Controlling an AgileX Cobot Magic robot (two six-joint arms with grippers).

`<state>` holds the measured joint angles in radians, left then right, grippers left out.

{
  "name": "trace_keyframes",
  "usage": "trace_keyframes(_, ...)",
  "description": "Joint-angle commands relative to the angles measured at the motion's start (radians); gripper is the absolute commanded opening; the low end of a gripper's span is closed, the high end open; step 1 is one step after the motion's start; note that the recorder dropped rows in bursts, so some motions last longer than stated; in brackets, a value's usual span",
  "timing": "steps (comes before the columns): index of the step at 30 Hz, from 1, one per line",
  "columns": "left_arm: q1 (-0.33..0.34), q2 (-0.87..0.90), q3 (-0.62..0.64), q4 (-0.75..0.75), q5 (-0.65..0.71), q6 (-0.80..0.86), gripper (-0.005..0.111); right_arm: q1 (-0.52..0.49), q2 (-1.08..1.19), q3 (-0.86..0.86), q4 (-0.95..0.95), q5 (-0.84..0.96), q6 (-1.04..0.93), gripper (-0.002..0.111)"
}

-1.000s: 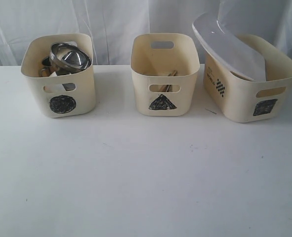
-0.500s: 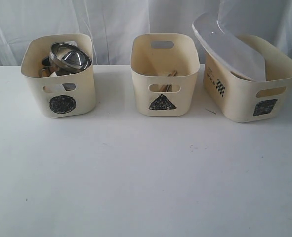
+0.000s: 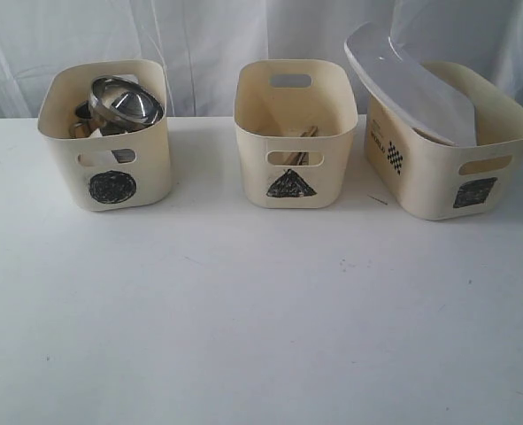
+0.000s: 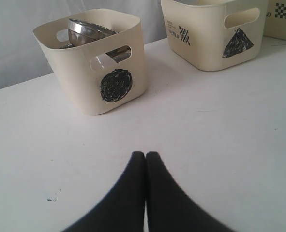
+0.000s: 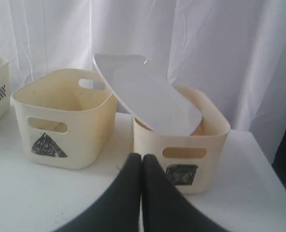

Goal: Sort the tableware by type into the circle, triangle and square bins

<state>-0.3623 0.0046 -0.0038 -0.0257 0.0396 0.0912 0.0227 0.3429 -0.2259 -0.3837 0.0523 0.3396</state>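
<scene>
Three cream bins stand in a row at the back of the white table. The circle bin [image 3: 111,168] on the left holds a steel bowl [image 3: 125,100] lying on other steel ware. Wooden chopsticks [image 3: 301,144] show inside the triangle bin [image 3: 292,133] in the middle. A large white plate [image 3: 411,84] leans tilted out of the square bin [image 3: 447,168] on the right. My left gripper [image 4: 145,154] is shut and empty, over bare table in front of the circle bin [image 4: 99,72]. My right gripper [image 5: 142,157] is shut and empty, in front of the square bin [image 5: 181,140]. Neither arm shows in the exterior view.
A white curtain hangs behind the table. In the right wrist view the table's edge [image 5: 278,179] runs close beside the square bin. A few small dark specks [image 3: 342,263] mark the tabletop.
</scene>
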Motion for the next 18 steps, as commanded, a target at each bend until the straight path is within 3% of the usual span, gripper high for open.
trace_keyframes(1, 0.001, -0.005, 0.004, -0.003, -0.003, 0.001, 0.0, -0.004, -0.121, 0.108, 0.079, 0.018, -0.016, 0.0)
trace_keyframes(8, 0.001, -0.005, 0.004, -0.003, -0.003, 0.001, 0.0, -0.004, -0.343, 0.17, 0.257, 0.191, -0.22, 0.0)
trace_keyframes(18, 0.001, -0.005, 0.004, -0.003, -0.002, 0.001, 0.0, -0.004, -0.343, 0.226, 0.355, 0.168, -0.367, 0.0)
